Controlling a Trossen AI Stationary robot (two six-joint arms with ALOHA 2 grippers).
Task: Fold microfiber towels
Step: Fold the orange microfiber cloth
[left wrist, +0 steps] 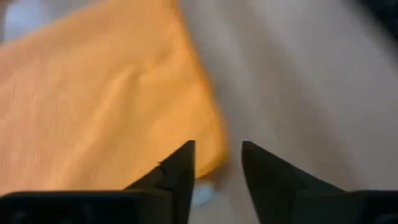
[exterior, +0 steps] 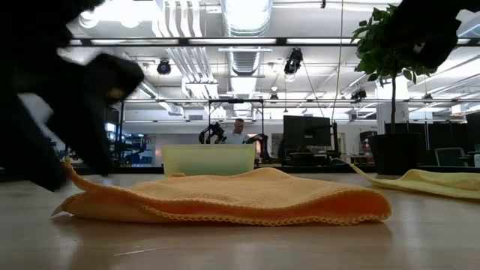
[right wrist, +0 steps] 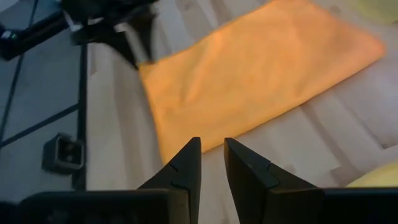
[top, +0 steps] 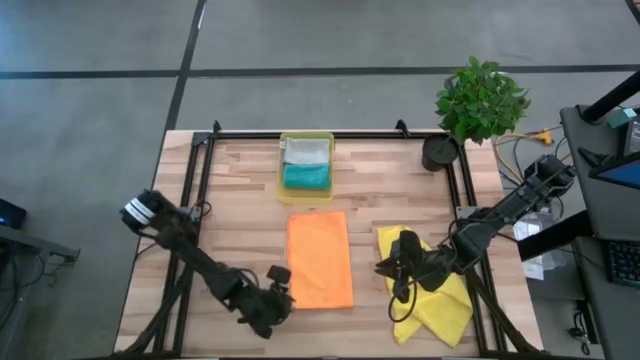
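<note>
Orange towel (top: 320,259) lies folded flat mid-bench. Left gripper (top: 279,273) at its near-left corner, jaws apart, nothing in them. Right gripper (top: 387,266) btwn orange and crumpled yellow towel (top: 440,305), jaws slightly apart, empty. Grey towel (top: 305,151) and teal towel (top: 306,177) sit in tray (top: 283,190) at far edge.

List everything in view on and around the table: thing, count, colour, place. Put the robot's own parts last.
orange towel: 1, orange, folded flat at the table's centre
yellow towel: 1, bright yellow, crumpled at the table's right, near the front edge
teal towel: 1, teal, folded in the tray
grey towel: 1, light grey, folded in the tray, behind the teal one
tray: 1, translucent yellow, back centre of the table
potted plant: 1, green in a dark pot, back right corner
person: 1, far behind the table, low view
left gripper: 1, dark, open, at the orange towel's front left corner
right gripper: 1, dark, slightly open and empty, over the yellow towel
</note>
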